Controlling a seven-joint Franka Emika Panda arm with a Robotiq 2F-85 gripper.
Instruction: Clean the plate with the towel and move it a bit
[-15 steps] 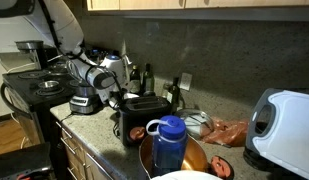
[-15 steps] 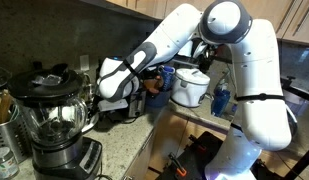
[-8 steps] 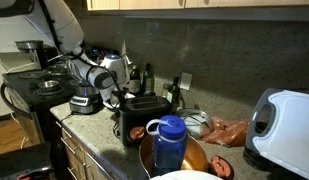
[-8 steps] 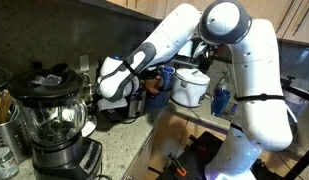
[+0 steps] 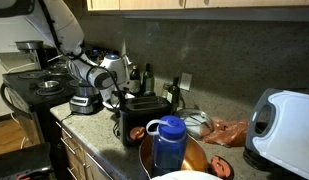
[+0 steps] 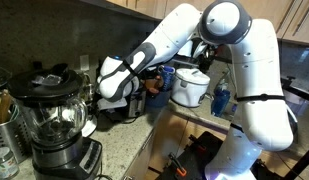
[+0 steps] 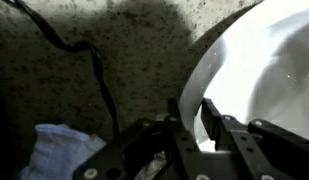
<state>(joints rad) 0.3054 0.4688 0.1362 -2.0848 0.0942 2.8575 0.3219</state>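
- The gripper (image 7: pixel 195 110) is clenched on the rim of the white plate (image 7: pixel 266 70). In the wrist view one finger (image 7: pixel 178 122) lies on the outer side of the rim and the other on the inner side, with only a thin strip of white between them.
- The plate fills the right side of the wrist view. Its curved edge runs from the top edge down into the jaws, so the grip is on the plate's near left rim.
- The towel (image 7: pixel 56 150), a crumpled bluish-white cloth, lies on the speckled counter (image 7: pixel 124 40) to the left of the gripper. It is near the fingers but clear of both them and the plate.
- A black cable (image 7: pixel 94 72) snakes over the counter between the towel and the plate's edge.
- In both exterior views the arm bends down so that the gripper (image 5: pixel 115 94) (image 6: pixel 118 93) sits low, toward the back edge of the counter and close to the dark wall.
- In those views the towel and much of the plate are hidden behind the appliances.
- A black toaster (image 5: pixel 144 108) stands just beside the gripper in an exterior view, and a blender (image 6: pixel 52 118) stands on the gripper's other side in an exterior view.
- Farther out, near the front edge, is a blue bottle (image 5: pixel 169 142). A white rice cooker (image 6: pixel 191 87) sits well apart from the gripper, farther along the counter.
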